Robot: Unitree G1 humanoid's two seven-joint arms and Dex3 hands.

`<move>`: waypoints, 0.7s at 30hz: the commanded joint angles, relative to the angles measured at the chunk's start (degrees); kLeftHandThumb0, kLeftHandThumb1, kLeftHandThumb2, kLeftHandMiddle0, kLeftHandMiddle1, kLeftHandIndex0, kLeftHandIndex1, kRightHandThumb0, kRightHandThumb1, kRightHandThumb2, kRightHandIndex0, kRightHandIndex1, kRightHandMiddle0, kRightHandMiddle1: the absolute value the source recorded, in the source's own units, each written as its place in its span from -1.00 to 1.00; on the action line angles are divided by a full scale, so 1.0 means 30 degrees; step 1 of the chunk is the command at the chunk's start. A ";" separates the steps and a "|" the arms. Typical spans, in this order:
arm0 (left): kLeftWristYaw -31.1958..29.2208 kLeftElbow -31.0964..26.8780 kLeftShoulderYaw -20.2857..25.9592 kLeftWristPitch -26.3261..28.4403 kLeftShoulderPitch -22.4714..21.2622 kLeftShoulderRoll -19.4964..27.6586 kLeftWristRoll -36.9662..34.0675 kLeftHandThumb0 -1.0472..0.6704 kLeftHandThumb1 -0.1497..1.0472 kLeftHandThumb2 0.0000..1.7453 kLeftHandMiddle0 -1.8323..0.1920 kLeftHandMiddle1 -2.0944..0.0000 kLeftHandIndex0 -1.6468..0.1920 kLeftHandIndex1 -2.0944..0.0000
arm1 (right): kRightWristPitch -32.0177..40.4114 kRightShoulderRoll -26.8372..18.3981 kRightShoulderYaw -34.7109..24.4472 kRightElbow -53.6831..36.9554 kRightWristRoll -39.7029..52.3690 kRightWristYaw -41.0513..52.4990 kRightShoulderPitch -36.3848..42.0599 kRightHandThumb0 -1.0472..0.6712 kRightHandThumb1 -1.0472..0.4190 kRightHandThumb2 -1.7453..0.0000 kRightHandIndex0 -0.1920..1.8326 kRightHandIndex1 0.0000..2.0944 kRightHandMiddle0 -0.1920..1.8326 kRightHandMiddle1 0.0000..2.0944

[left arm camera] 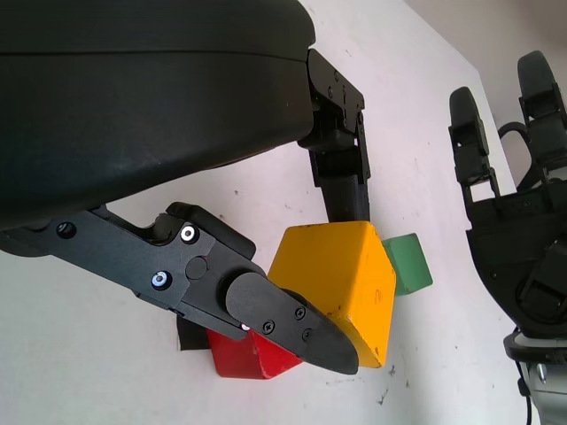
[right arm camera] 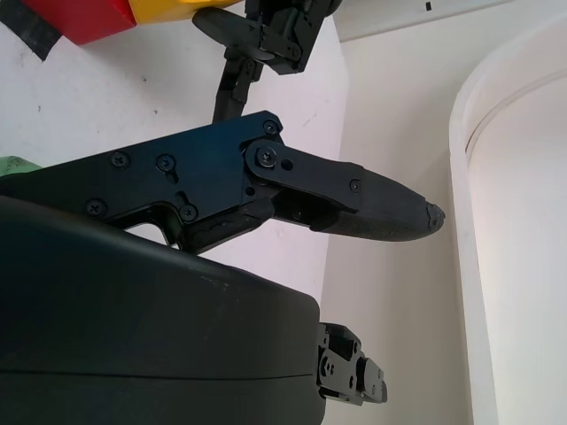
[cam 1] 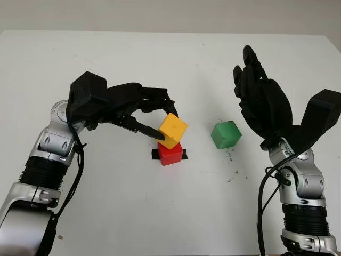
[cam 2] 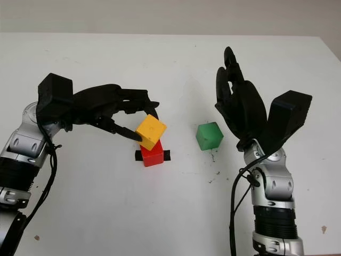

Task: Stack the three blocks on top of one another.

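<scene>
We log 3 blocks on the white table (cam 1: 106, 213). The left hand (cam 1: 139, 109) grips the yellow block (cam 1: 172, 130) between its fingers (left arm camera: 292, 323), 1 pressed on the near face and 1 behind the far face, as the left wrist view shows. The yellow block sits tilted, its lower corner just above the top of the red block (cam 1: 170, 153); its weight is carried by the fingers.

The red block stands on a strip of black tape (cam 2: 166, 155) stuck to the table, near the middle of the surface. The tape pokes out on both sides of the block.

The green block (cam 1: 226, 134) stands on the table to the right of the red and yellow pair, apart from both, and nothing touches it. A few small dark specks mark the table just below it.

The right hand (cam 1: 261, 98) is raised above the table just to the right of the green block, open and holding nothing, its palm turned toward the blocks. We see no contact between it and the green block.
</scene>
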 commanded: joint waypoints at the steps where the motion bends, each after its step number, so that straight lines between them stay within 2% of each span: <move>1: -0.0113 0.0136 -0.0121 -0.0311 0.0008 -0.0096 0.0086 -0.35 0.85 -0.94 0.66 0.95 0.35 -0.51 | -0.0164 -0.0207 -0.0126 -0.0146 0.0050 0.0098 -0.0185 -0.57 -1.00 0.21 -1.00 -1.00 -1.00 -1.00; 10: -0.0352 0.0228 -0.0344 -0.0148 -0.0286 -0.0160 0.0227 -0.35 0.87 -0.94 0.67 0.95 0.35 -0.49 | 0.0067 -0.0244 -0.0111 -0.0461 -0.0054 0.0026 -0.0045 -0.58 -1.00 0.22 -1.00 -1.00 -1.00 -1.00; 21: -0.0536 0.1628 -0.0524 -0.0795 -0.0684 -0.0192 0.0881 -0.36 0.87 -0.94 0.67 0.95 0.35 -0.47 | 0.0139 -0.0291 -0.0181 -0.0645 0.0030 0.0014 0.0076 -0.61 -1.00 0.25 -1.00 -1.00 -1.00 -1.00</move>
